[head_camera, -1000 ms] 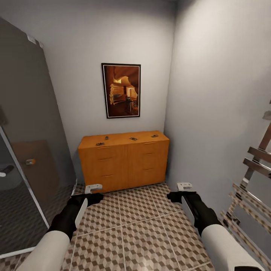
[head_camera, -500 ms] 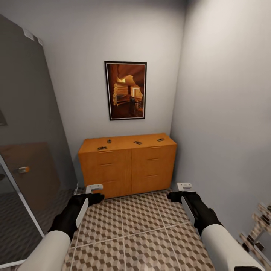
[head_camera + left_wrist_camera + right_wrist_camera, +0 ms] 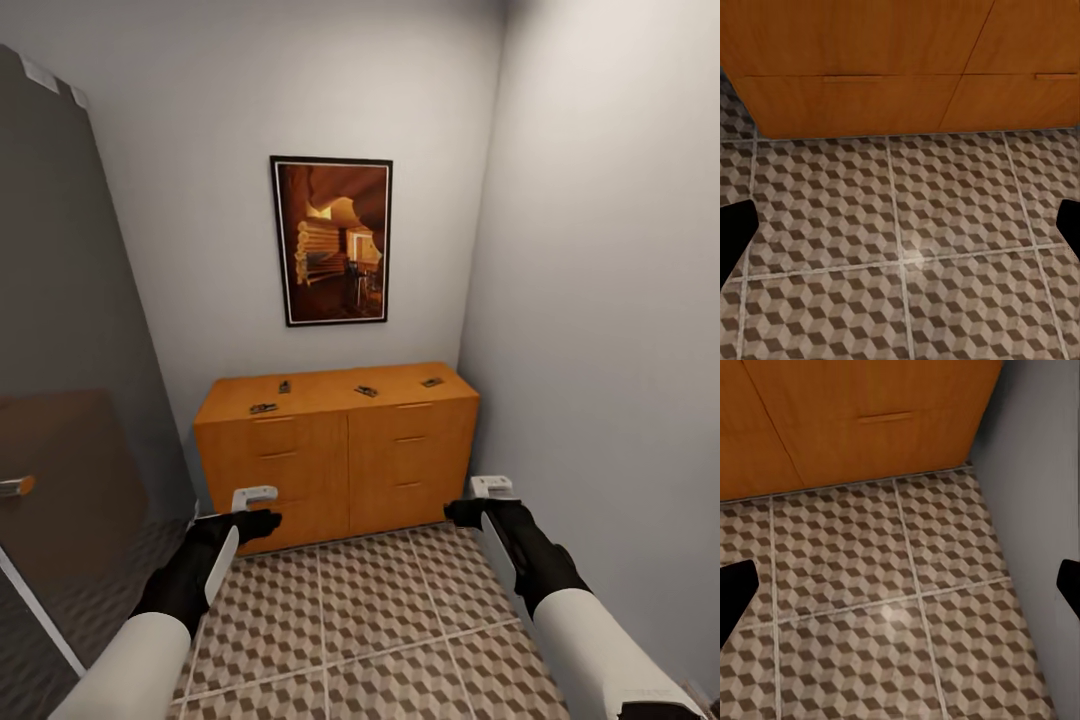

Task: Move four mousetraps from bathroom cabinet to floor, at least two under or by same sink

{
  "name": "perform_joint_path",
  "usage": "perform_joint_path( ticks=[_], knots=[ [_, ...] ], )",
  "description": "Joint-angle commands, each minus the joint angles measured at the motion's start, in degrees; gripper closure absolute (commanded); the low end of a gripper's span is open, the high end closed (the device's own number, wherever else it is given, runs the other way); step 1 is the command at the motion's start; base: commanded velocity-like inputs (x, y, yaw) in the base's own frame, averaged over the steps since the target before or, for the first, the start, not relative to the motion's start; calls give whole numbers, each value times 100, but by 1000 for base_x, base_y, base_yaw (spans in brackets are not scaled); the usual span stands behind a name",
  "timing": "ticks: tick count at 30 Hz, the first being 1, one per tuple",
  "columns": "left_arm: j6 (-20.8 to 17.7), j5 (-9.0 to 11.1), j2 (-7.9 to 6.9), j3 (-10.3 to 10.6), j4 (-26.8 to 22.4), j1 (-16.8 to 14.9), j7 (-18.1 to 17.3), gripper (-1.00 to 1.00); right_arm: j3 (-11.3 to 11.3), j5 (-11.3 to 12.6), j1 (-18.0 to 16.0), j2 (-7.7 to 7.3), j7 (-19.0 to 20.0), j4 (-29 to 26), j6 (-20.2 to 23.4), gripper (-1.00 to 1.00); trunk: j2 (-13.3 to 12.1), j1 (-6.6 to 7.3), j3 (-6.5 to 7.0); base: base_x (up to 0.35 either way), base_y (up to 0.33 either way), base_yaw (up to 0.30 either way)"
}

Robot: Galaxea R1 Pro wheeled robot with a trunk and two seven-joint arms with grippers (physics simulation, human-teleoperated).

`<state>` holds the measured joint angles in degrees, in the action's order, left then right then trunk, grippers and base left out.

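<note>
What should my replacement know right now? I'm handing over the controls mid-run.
Left tool and right tool: both open, empty, held over the bathroom floor.
All four mousetraps sit on top of the cabinet.
Done: robot faces the cabinet.
Left: pick up each trap and set all four on the floor, two by the sink.
</note>
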<state>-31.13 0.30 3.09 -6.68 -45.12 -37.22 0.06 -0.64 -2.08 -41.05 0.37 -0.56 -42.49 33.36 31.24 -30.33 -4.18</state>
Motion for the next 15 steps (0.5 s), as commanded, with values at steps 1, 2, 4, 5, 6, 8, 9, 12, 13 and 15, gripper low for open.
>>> perform_joint_path(
  ticks=[1,2,4,5,6,8,9,12,13,15],
  knots=[
    [-26,4,9,-20,-8,-4,-5,-100,-7,-1,-19,8,-47,-17,34,-100,10,-6,-12,328,0,0],
    [-24,4,11,-20,-7,-4,-7,-100,-7,8,-24,9,-65,-18,35,-100,10,-6,-12,328,0,0],
    [-20,5,15,-19,-8,-4,-11,-100,-4,24,-33,12,-107,-8,37,-100,10,-6,-12,328,0,0],
    [-19,5,17,-18,-8,-4,-12,-100,-1,28,-35,13,-115,-2,36,-100,10,-6,-12,328,0,0],
    [-18,2,20,-18,-7,-4,-11,-100,2,33,-38,14,-126,8,34,-100,10,-6,-12,328,0,0],
    [-17,-7,23,-18,-6,-4,-2,-100,3,44,-42,15,-124,23,32,-100,10,-6,-12,328,0,0],
    [-16,-8,23,-18,-6,-4,-1,-100,4,47,-42,15,-123,24,32,-100,10,-6,-12,328,0,0],
    [-19,-11,24,-20,-6,-4,2,-100,9,52,-43,12,-121,28,29,-100,10,-6,-12,328,0,0],
    [-20,-12,24,-20,-6,-4,2,-100,11,52,-43,13,-120,28,28,-100,10,-6,-12,328,0,0],
    [-19,-9,29,-18,-6,-4,-2,-100,16,47,-44,13,-123,29,24,-100,10,-6,-12,328,0,0]
  ],
)
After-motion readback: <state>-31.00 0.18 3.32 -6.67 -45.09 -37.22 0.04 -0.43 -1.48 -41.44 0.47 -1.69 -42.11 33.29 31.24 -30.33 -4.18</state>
